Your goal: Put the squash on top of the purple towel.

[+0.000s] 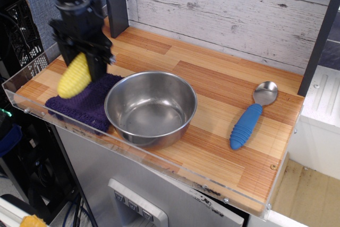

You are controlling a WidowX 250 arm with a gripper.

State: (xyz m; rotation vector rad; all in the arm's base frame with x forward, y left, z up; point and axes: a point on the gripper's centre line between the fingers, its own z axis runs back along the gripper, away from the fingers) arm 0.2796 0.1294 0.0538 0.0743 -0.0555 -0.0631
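Broadly, a wooden table (223, 94) carries a steel bowl (151, 108), with the purple towel (85, 102) touching its left side and a blue spoon (249, 118) well apart on the right. Above the towel, the gripper (85, 59) is clamped on the squash (74, 75), which hangs tilted, tip down. It looks light, stiff and ridged, best held mid-body.

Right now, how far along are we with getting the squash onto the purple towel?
Done: the squash is picked up and carried over the purple towel. In hand: the gripper holds it by its upper end, tilted, tip at the towel's back left part. Left: lower it if contact is not made, which I cannot tell, then release and retreat.
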